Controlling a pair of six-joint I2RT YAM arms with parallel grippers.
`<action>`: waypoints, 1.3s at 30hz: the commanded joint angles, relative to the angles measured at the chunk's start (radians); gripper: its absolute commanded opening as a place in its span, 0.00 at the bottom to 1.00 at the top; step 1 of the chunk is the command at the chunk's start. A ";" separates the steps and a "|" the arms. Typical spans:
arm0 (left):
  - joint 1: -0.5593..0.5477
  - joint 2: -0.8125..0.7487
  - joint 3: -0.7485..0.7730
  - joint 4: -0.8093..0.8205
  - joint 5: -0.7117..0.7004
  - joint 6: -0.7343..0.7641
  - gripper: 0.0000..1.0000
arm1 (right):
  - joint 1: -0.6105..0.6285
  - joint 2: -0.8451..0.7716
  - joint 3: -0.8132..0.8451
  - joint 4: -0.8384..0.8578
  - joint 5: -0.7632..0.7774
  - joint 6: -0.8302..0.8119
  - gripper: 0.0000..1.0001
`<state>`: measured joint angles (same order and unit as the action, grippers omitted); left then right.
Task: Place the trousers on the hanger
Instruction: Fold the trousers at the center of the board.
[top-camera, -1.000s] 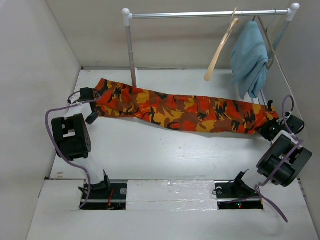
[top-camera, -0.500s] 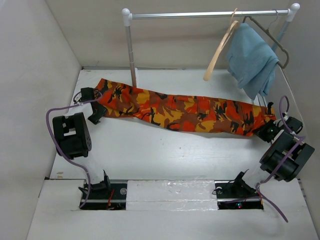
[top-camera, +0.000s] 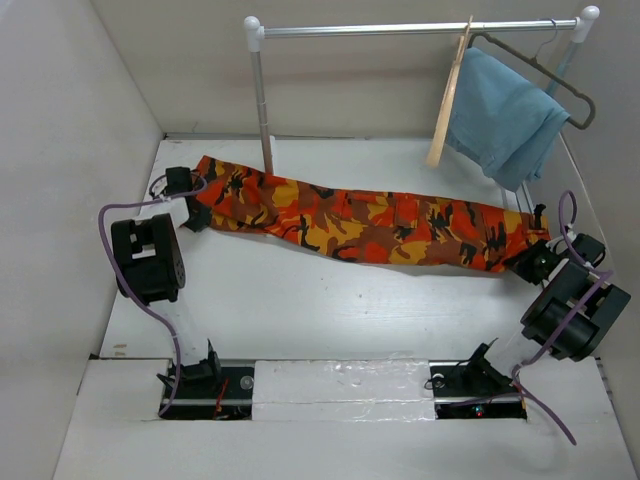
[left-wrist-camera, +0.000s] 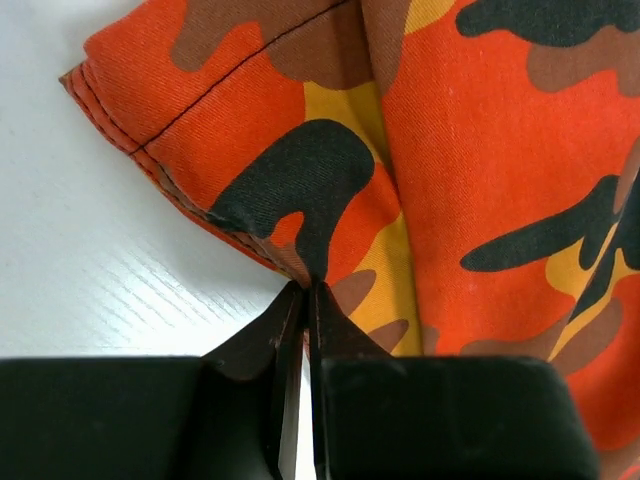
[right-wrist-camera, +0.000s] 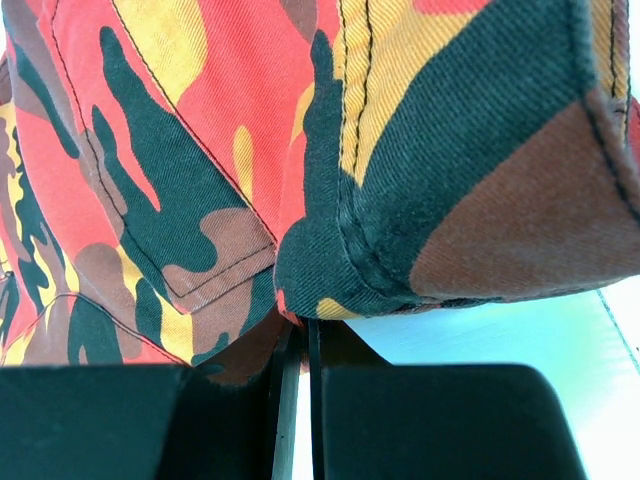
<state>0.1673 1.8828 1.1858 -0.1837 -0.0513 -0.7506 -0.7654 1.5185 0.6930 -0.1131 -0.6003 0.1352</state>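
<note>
The camouflage trousers (top-camera: 370, 222) lie stretched across the table from far left to right. My left gripper (top-camera: 190, 205) is shut on the leg hem at the left end; the left wrist view shows the cloth (left-wrist-camera: 420, 150) pinched between the closed fingers (left-wrist-camera: 330, 335). My right gripper (top-camera: 530, 260) is shut on the waist end at the right; the right wrist view shows the dark waistband (right-wrist-camera: 450, 200) held at the fingertips (right-wrist-camera: 345, 345). The tan wooden hanger (top-camera: 450, 95) hangs nearly edge-on from the rail, above the trousers' right half.
A metal clothes rail (top-camera: 410, 28) spans the back on a white post (top-camera: 262, 100) that stands behind the trousers. A dark wire hanger (top-camera: 545, 75) with light-blue cloth (top-camera: 505, 115) hangs at the rail's right end. Walls close in left and right.
The wooden hanger and the blue cloth's hanger have swung on the rail, the wooden one turning edge-on. My left gripper has shifted slightly farther back and to the right. The trousers lie practically unchanged.
</note>
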 joint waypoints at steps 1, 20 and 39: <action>0.012 0.035 0.011 -0.101 -0.064 0.042 0.00 | -0.002 0.003 0.045 -0.014 -0.029 -0.012 0.00; 0.127 -0.318 -0.181 -0.189 -0.300 0.207 0.00 | -0.097 -0.026 0.105 -0.118 0.100 0.004 0.00; 0.146 -0.507 -0.334 -0.321 -0.344 0.143 0.31 | -0.141 -0.113 0.151 -0.241 0.166 0.020 0.19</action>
<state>0.2794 1.4151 0.8436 -0.4671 -0.2882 -0.5835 -0.8955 1.4929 0.8036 -0.4305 -0.4976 0.1780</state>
